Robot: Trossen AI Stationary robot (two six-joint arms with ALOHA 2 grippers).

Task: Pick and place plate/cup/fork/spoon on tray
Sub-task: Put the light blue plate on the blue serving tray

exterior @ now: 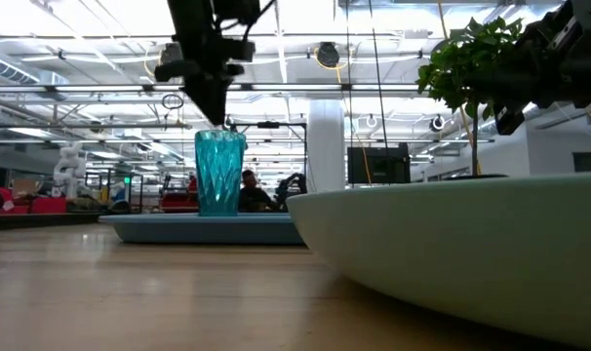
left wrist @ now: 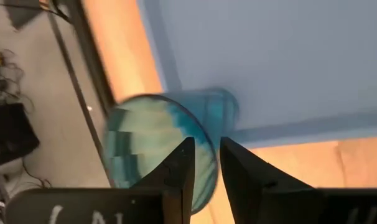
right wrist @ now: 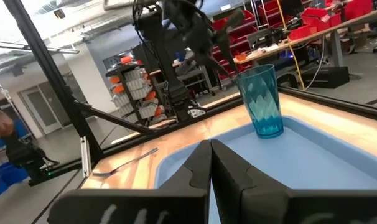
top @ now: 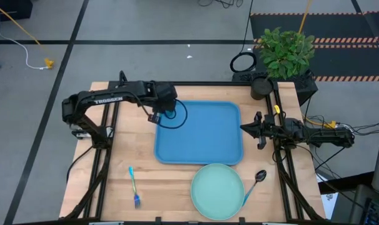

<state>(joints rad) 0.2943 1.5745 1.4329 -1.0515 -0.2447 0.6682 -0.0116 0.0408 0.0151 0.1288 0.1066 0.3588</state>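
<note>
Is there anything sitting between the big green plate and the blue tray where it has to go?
No, nothing visible does. The plate lies on the table right beside the tray, at its near edge. The cup stands in the tray's far left corner, under the left gripper, leaving most of the tray bare.

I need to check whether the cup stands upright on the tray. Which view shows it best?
The right wrist view: the cup stands upright on the tray. The low view confirms it; in the high view the left gripper hides most of the cup, and the left wrist view shows mostly its rim.

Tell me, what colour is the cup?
Teal, see-through, with diamond facets; the cup shows best in the right wrist view.
</note>
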